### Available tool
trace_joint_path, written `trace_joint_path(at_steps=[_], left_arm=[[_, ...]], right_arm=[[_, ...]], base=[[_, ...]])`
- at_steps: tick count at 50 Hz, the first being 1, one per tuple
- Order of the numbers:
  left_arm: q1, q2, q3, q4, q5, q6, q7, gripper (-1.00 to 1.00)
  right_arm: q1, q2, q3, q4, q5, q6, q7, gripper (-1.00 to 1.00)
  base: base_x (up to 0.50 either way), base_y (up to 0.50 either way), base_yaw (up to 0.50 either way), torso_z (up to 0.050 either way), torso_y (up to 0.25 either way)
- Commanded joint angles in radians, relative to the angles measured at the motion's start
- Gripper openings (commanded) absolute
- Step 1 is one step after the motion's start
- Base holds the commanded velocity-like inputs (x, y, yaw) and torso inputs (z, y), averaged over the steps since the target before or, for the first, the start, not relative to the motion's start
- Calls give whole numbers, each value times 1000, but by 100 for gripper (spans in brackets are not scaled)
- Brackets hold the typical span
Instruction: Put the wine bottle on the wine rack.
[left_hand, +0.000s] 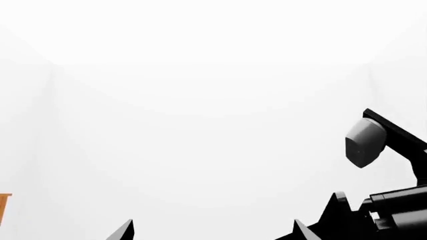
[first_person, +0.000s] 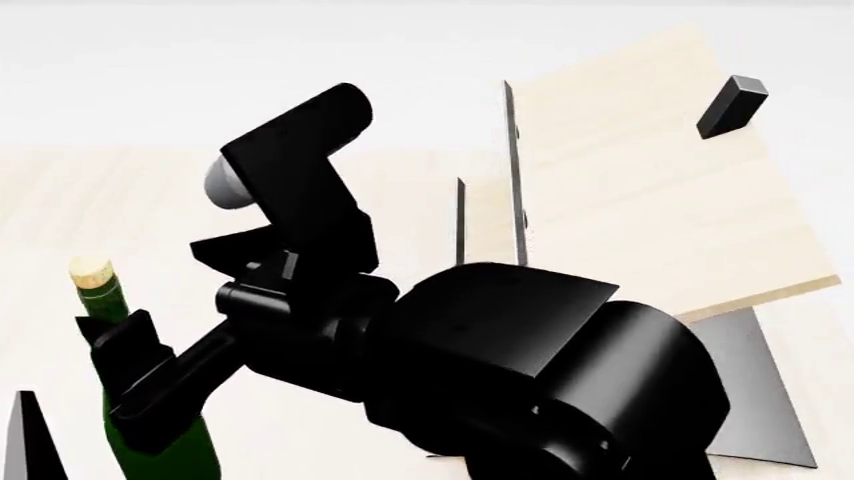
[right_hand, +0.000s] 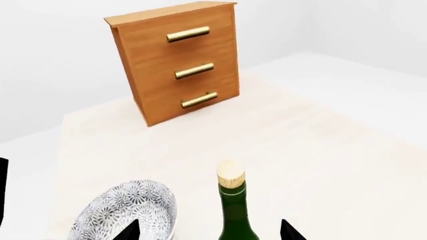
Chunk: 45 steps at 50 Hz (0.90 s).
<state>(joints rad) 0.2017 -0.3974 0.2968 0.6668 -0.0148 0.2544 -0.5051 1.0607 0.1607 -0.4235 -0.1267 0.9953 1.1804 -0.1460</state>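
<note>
At the head view's 7 o'clock: wine bottle (first_person: 131, 400) upright on the table (first_person: 54, 200); right gripper (right_hand: 208, 231) still short of it, jaws spread, not touching | wine rack (first_person: 641, 180) at 2 o'clock | left gripper (left_hand: 213, 231) jaws spread, nothing between | patterned bowl (right_hand: 127, 212) beside bottle; drawer cabinet (right_hand: 177, 62) beyond

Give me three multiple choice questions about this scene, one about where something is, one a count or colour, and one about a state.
1. What stands beside the wine bottle on the table?
A. patterned bowl
B. kettle
C. book

2. How many brass handles does the wooden cabinet have?
A. two
B. three
C. five

3. What is the bottle's state?
A. lying on the wine rack
B. upright, corked
C. tipped over, uncorked

Answers: 1 A, the bowl sits next to the bottle in the right wrist view. 2 B, three handles are stacked down its front. 3 B, it stands upright with its tan cork on top.
</note>
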Motion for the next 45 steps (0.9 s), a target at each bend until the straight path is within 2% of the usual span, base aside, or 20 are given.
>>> trace_joint_path(at_steps=[1,19,35,45], left_arm=[[-1,-1,5,-1,2,0,-2,100],[-4,-5,6,-4,0,3,-7,100],[-3,-10,7,-6,-4,7,-11,100],[-4,-11,9,-10,-4,10,-13,100]], right_arm=[[-7,-24,-31,26,-14,-38,-13,100],[8,-90,-133,268,-141,-213,-103,100],[-5,-116,-197,318,-189,-308,-92,100],[28,-145,-229,443,-218,-410,-119,100]], base=[[0,0,0,0,0],[0,0,0,0,0],[0,0,0,0,0],[0,0,0,0,0]])
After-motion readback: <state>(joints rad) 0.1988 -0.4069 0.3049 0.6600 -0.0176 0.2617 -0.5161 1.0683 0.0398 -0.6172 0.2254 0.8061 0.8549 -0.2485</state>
